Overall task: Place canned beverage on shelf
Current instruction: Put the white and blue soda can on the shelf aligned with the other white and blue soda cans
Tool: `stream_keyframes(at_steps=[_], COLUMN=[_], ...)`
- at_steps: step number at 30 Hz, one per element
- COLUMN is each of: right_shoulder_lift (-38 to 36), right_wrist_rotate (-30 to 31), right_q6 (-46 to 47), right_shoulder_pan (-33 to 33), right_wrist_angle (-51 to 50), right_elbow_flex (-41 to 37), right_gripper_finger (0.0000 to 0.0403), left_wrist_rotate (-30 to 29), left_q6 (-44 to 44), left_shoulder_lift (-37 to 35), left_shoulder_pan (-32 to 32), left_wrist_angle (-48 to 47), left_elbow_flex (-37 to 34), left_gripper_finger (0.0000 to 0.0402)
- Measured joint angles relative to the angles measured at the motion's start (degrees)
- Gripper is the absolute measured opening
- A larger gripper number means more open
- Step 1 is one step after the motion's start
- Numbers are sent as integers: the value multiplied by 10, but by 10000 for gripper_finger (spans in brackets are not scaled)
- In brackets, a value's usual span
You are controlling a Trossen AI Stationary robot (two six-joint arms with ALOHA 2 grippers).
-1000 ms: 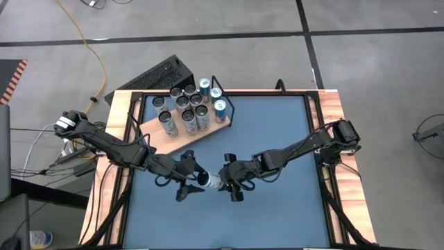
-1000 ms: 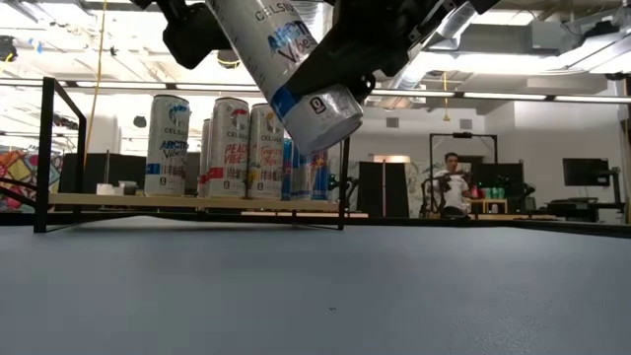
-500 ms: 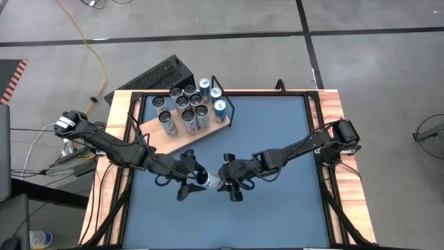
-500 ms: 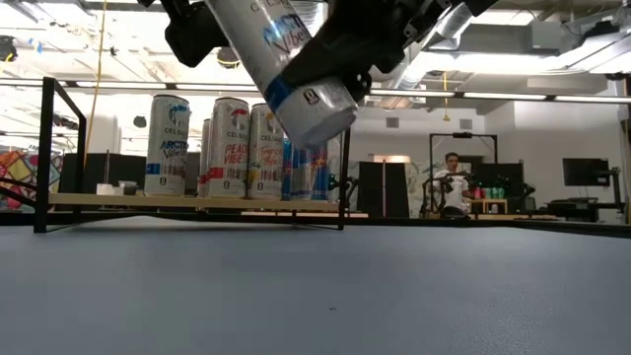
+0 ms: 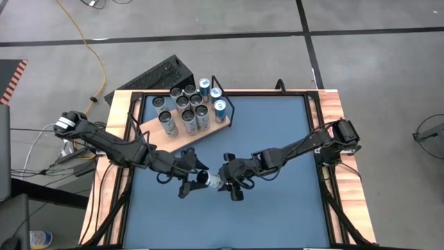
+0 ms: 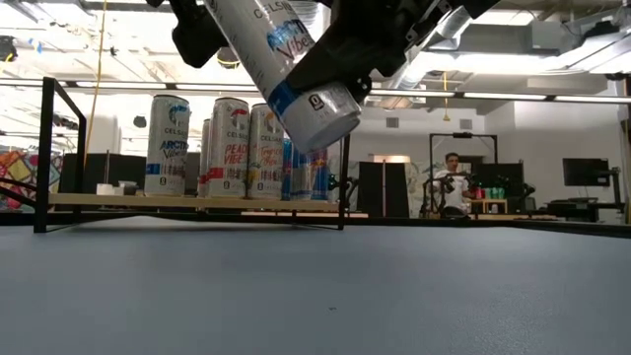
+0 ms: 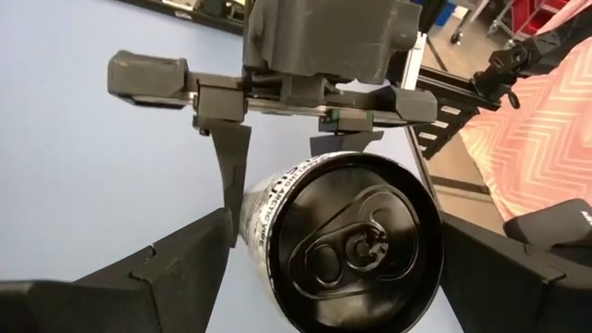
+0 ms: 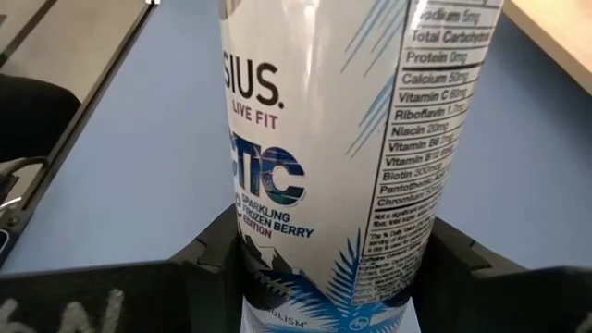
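A white and blue beverage can [image 5: 207, 180] hangs tilted in the air over the middle of the blue tabletop, between my two grippers. My right gripper [image 5: 223, 180] is shut on it. My left gripper [image 5: 196, 178] is open. Its fingers stand on either side of the can's top end [image 7: 356, 245], which faces its wrist camera; I cannot tell whether they touch. The shelf [image 5: 163, 139], a pale wood board with a black wire frame, lies at the far left. Several cans [image 5: 189, 104] stand upright on it. My right gripper pinches the can's lower body [image 8: 268, 268], near its bottom end, between its two fingers [image 8: 208, 264] on opposite sides. The fingers come from the table's right, slanting down. The can [image 6: 281, 59] is lifted clear and tilted, its top toward the left gripper and its bottom end lowest.
Open blue tabletop [image 5: 277, 132] stretches to the right of the shelf and near the front edge. The shelf's wire frame [image 6: 47, 148] rises at its end. A black box [image 5: 163, 73] sits on the floor beyond the table. A person [image 6: 454, 182] sits far back in the room.
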Motion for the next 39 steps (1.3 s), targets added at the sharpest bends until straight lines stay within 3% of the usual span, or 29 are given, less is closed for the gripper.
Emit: stream_keyframes(at_steps=[39], right_shoulder_lift=[0], right_wrist_rotate=[2], right_q6=[16], right_shoulder_pan=[1], right_wrist_angle=[3], right_elbow_flex=[0], right_gripper_finger=[204], left_wrist_rotate=[12], left_q6=[-10], left_shoulder_lift=[0], left_shoulder_pan=[9], left_wrist_angle=[-16], left_elbow_flex=[0], left_gripper_finger=[332])
